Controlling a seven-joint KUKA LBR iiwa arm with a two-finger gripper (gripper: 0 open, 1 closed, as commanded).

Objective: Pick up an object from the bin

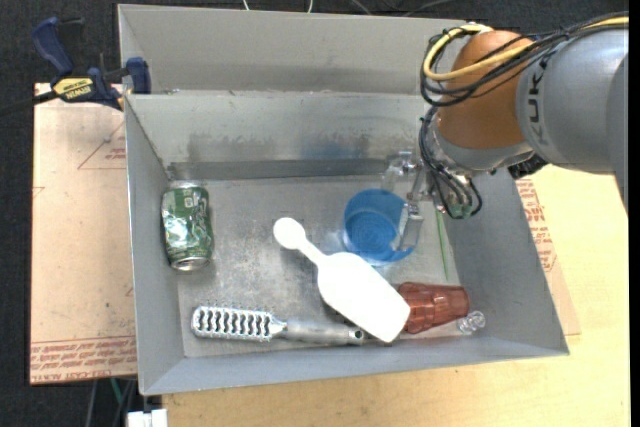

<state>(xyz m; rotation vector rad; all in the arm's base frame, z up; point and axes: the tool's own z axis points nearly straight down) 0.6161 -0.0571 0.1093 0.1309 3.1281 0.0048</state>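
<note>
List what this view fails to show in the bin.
Camera view:
Blue cup: right side covered by the gripper.
Hairbrush: handle end hidden under the white scoop.
Red glass: left end behind the scoop.
Green can: label too small to read.

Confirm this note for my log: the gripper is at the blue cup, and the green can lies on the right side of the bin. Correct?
Not quite. The camera view shows the green can lying on the left side of the bin, not the right. The rest holds: the gripper is at the blue cup.
</note>
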